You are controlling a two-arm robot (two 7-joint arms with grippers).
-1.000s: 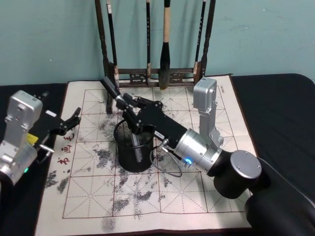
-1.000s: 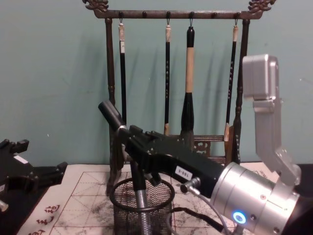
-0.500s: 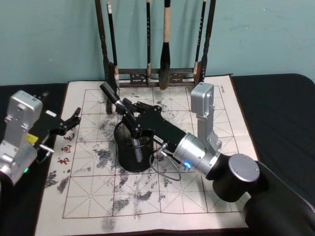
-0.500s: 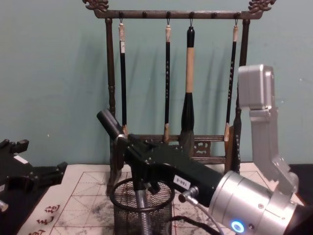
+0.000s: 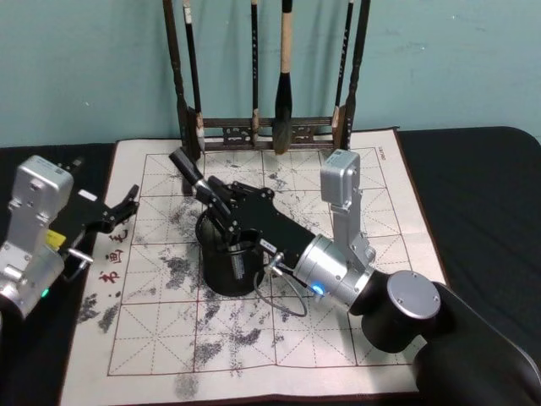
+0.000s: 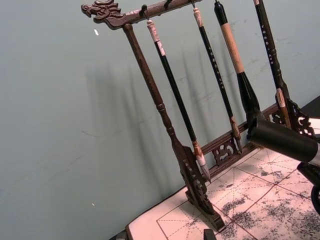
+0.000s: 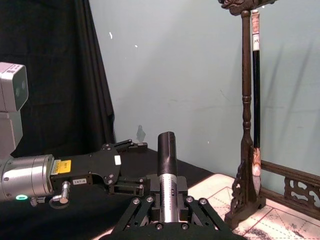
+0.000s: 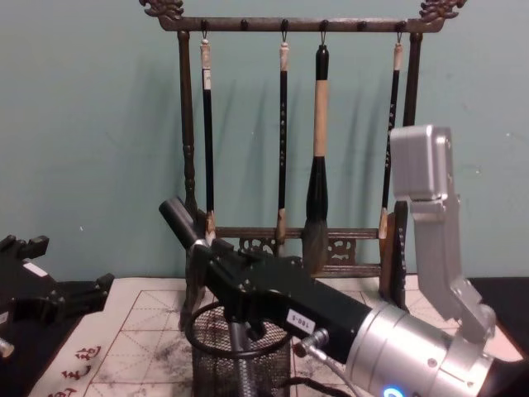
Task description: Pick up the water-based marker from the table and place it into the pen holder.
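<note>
Lowering is the step in hand: the water-based marker (image 5: 205,196) is clamped by the right gripper (image 5: 226,222), tilted, its lower end inside the pen holder (image 5: 230,269). Release is called for next. The left gripper (image 5: 114,211) is parked open beside the mat.

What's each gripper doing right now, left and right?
Left gripper: open, empty, parked at the mat's left edge.
Right gripper: shut on the black-capped silver marker, over the black mesh pen holder.
</note>
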